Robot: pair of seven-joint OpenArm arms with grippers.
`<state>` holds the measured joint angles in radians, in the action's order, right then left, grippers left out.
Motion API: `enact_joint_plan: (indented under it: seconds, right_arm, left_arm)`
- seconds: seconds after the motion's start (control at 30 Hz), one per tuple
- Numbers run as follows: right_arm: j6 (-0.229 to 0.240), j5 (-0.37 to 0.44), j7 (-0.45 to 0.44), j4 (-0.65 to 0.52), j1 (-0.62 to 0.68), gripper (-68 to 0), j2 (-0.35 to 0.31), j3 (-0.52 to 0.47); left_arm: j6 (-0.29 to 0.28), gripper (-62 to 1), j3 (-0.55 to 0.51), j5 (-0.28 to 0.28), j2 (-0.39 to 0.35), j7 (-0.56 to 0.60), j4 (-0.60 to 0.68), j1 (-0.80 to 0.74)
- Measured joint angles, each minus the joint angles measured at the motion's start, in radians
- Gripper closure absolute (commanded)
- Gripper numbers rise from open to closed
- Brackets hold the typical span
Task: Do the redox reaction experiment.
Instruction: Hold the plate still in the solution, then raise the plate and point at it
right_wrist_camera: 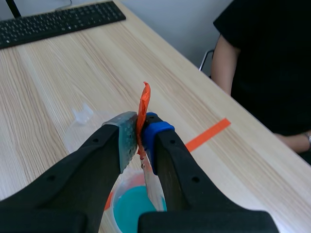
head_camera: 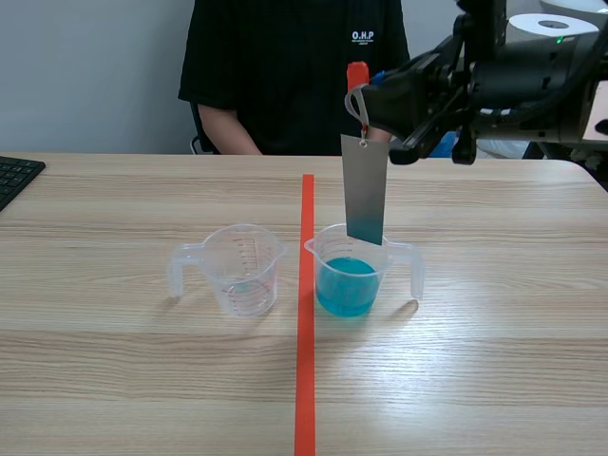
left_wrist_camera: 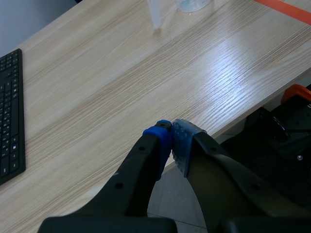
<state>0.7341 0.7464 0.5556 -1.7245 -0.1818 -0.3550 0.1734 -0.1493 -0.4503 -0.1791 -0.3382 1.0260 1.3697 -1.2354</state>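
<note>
My right gripper (head_camera: 366,95) comes in high from the right, shut on an orange tag (right_wrist_camera: 143,108) from which a grey metal strip (head_camera: 365,188) hangs. The strip's lower end dips just inside the rim of a clear beaker with blue liquid (head_camera: 347,275), right of the tape line. In the right wrist view the blue liquid (right_wrist_camera: 133,208) lies under the fingers. An empty clear beaker (head_camera: 242,268) stands left of the line. My left gripper (left_wrist_camera: 172,132) is shut on nothing, over the table's near edge, out of the scene view.
A person in a black shirt (head_camera: 294,66) sits across the table. A black keyboard (head_camera: 14,176) lies at the far left edge, also the keyboard (left_wrist_camera: 10,121) beside my left gripper. An orange-red tape line (head_camera: 305,313) runs down the table's middle.
</note>
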Motion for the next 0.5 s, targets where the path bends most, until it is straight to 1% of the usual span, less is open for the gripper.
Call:
enact_joint_plan:
  seconds: [0.3,0.43,0.47,0.5]
  right_arm:
    - [0.000,0.143,0.142,-0.166,0.000,-1.5,0.000,-0.047]
    - [0.000,0.208,0.180,-0.216,0.000,-1.5,0.000,-0.069]
    - [-0.002,0.217,0.194,-0.226,0.000,-1.5,0.000,-0.074]
    - [-0.013,0.230,0.207,-0.234,0.000,-1.5,0.000,-0.079]
  left_arm:
    - [0.000,-3.2,0.000,0.000,0.000,0.000,0.000,0.000]
    - [0.000,-3.2,0.000,0.000,0.000,0.000,0.000,0.000]
    - [0.000,-3.2,0.000,0.000,0.000,0.000,0.000,0.000]
    - [0.000,-3.2,0.000,0.000,0.000,0.000,0.000,0.000]
